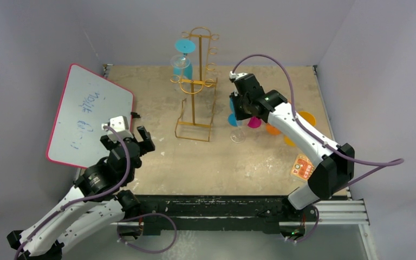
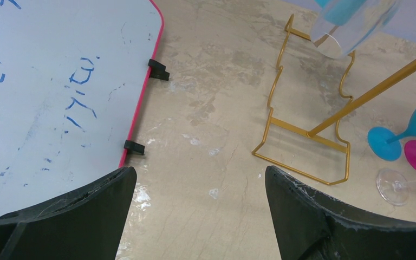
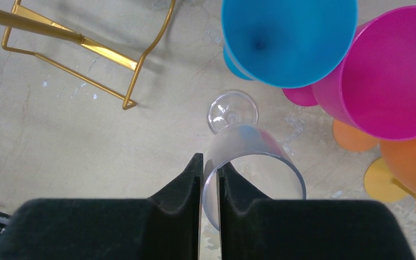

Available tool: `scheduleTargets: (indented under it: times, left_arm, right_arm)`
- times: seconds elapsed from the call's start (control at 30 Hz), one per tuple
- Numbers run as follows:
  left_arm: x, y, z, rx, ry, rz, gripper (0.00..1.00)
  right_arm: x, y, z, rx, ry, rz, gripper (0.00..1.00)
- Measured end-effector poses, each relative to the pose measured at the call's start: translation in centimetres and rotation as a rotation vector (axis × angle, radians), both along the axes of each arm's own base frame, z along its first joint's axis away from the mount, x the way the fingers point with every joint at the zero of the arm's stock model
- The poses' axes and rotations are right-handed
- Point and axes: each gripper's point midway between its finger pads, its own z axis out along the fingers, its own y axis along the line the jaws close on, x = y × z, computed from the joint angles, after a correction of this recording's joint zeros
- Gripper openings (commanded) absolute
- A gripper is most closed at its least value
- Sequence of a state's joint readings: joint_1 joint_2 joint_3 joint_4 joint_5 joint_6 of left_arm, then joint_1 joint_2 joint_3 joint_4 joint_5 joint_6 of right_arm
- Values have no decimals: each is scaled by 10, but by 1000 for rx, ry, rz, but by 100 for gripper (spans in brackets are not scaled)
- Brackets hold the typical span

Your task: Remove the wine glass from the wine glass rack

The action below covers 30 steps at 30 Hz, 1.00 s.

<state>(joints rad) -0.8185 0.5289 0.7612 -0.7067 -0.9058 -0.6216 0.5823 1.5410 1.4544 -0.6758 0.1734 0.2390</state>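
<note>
Top external view is showing the desk (image 1: 157, 162) carrying a pink-edged whiteboard (image 1: 86, 114) that is overhanging its left edge. The gold wine glass rack (image 1: 195, 86) is standing upright at the middle back, with a hanging glass (image 1: 181, 64) suspended bowl-down from its upper hooks. The left gripper (image 2: 200, 179) is hovering beside the whiteboard, fingers spread wide around nothing. The right gripper (image 3: 210, 168) is reaching down to the right of the rack base, its fingers pinching the rim wall of the clear wine glass (image 3: 249, 143). That glass is standing on the desk, off the rack, beside a blue glass (image 3: 287, 38), a pink glass (image 3: 395, 81) and orange glasses (image 3: 411, 162)
</note>
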Motion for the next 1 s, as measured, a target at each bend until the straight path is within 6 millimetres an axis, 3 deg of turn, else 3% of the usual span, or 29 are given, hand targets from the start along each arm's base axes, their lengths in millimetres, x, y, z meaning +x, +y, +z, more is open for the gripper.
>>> scheduleTargets:
  times: [0.3, 0.83, 0.97, 1.0]
  left_arm:
    - [0, 0, 0, 2, 2, 0, 89]
    - [1, -2, -3, 7, 11, 1, 89]
    - [2, -2, -3, 4, 12, 3, 89]
    - [2, -3, -3, 3, 13, 4, 89]
  right_arm:
    - [1, 2, 8, 3, -4, 13, 23]
    - [2, 3, 13, 4, -10, 18, 26]
    - [-2, 4, 27, 36, -36, 24, 31]
    - [-4, 4, 35, 55, -57, 28, 36]
